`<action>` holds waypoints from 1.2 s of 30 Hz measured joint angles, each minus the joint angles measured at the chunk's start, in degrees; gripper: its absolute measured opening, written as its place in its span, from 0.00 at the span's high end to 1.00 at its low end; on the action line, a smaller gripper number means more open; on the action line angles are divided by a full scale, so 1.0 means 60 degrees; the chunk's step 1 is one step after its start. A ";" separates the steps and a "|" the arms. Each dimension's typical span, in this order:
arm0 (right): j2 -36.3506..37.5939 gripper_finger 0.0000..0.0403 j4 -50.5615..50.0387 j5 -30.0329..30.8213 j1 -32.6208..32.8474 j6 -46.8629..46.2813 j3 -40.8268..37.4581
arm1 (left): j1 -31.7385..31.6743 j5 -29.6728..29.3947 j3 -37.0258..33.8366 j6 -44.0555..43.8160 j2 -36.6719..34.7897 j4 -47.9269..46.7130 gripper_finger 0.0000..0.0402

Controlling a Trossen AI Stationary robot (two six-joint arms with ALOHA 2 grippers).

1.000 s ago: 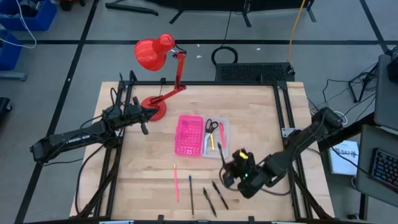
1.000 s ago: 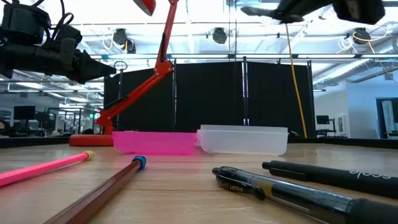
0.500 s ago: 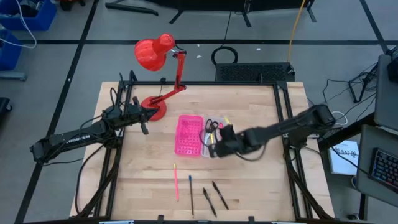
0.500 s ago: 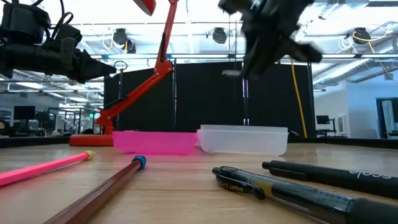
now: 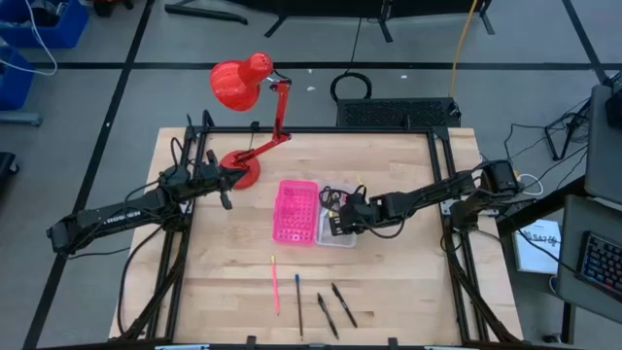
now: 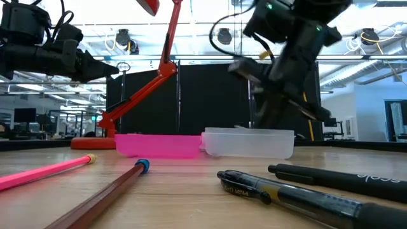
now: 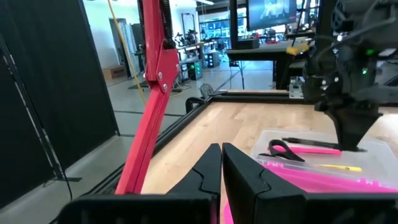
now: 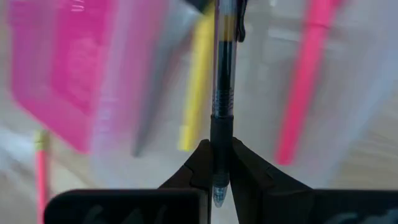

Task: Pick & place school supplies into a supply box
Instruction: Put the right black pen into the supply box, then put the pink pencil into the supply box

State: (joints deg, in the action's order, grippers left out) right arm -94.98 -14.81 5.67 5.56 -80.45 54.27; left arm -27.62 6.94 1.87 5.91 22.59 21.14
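The supply box lies open at the table's middle: its pink gridded half (image 5: 296,211) and its clear tray (image 5: 342,233). In the tray lie black-handled scissors (image 7: 280,149), a pink pen (image 7: 317,149) and a yellow one (image 8: 198,87). My right gripper (image 5: 335,219) is over the clear tray, shut on a black pen (image 8: 222,74). My left gripper (image 5: 236,176) is shut and empty by the red lamp's base. A pink pencil (image 5: 275,284), a brown pencil (image 5: 298,306) and two black pens (image 5: 335,309) lie near the table's front edge. My right gripper pinches the black pen between its two fingertips (image 8: 202,158) near one end of the barrel (image 8: 222,134). The short end shows just behind the fingers, and the long rest reaches out over the clear tray. The pen is lifted clear, above the yellow and pink pens.
A red desk lamp (image 5: 243,87) stands with its base (image 5: 245,167) at the table's far left, its arm slanting up beside my left gripper. Bare wood lies left and right of the box.
My right gripper has carried the black pen from the table's near right, by the loose pens, toward the far edge and left. It now stands over the clear tray and has come down closer to it. The loose pens have stayed put.
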 joint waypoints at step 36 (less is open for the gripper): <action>0.4101 0.75 0.0625 0.2329 0.1053 0.5843 -0.0488 | -0.0003 0.0007 0.0000 -0.0323 0.0004 0.0017 0.94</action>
State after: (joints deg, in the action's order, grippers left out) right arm -70.37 -11.06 19.65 11.88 -45.39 51.34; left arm -27.63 6.98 1.87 3.97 22.61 21.25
